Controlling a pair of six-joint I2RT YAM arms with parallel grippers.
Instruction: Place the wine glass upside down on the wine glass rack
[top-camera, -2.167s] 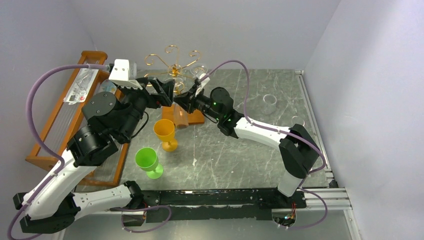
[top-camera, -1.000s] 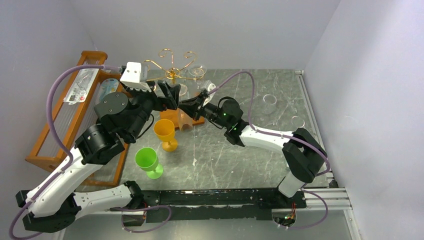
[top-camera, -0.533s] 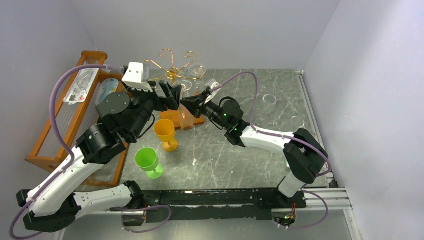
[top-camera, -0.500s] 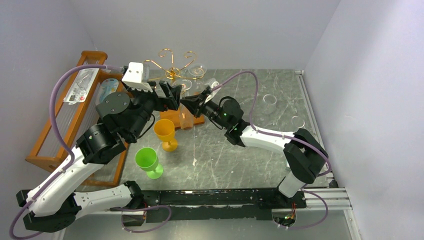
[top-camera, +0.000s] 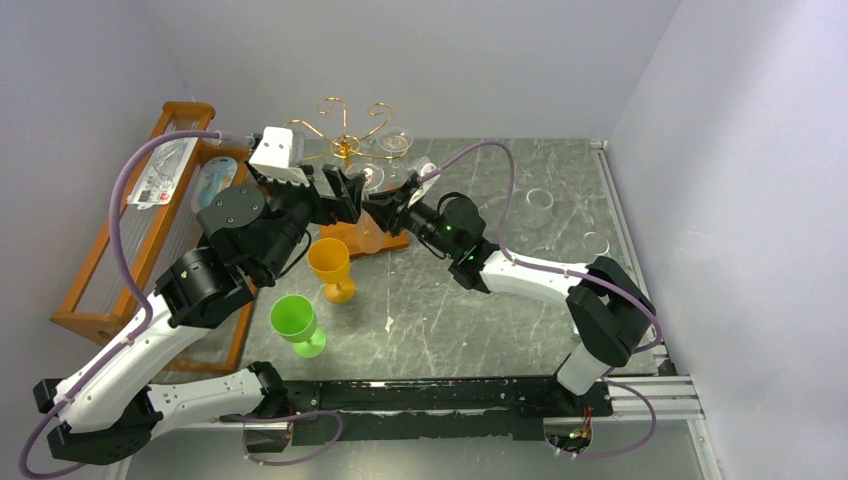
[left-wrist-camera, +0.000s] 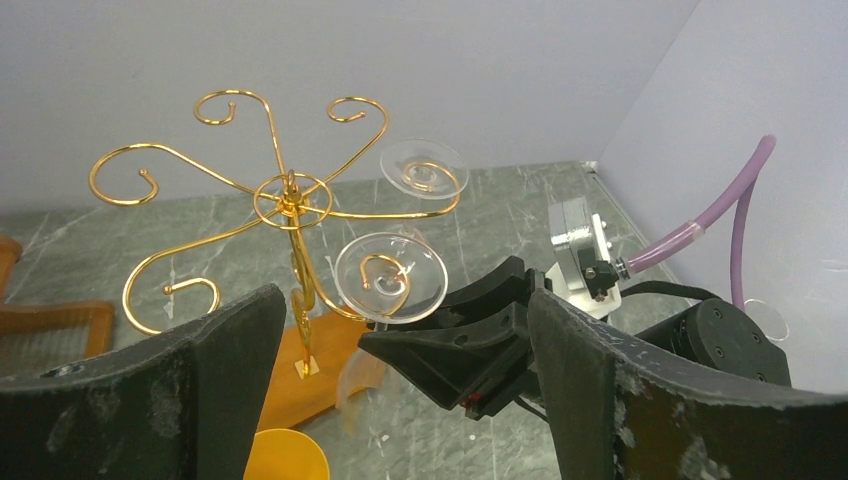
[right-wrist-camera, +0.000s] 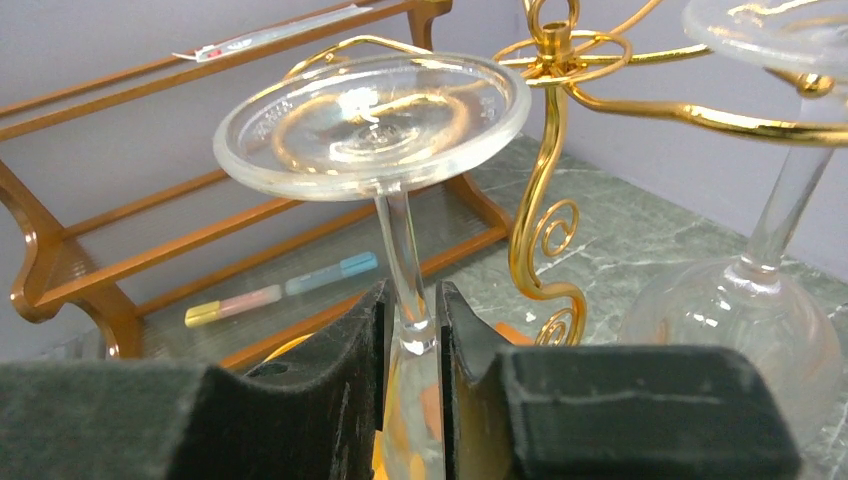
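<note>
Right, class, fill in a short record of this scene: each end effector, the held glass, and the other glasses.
right end effector: opening, slightly open around wine glass stem
wine glass: clear, inverted, foot at a wine glass rack arm; seating unclear
left end effector: open, empty, near rack
hanging on rack: second clear glass
standing upright: orange goblet, green goblet

No legible text, brand, number or sign in any view, faint printing on the clear packet (top-camera: 157, 176) lying on the wooden shelf (top-camera: 190, 110) along the left edge of the surface (top-camera: 480, 300), too small to read
</note>
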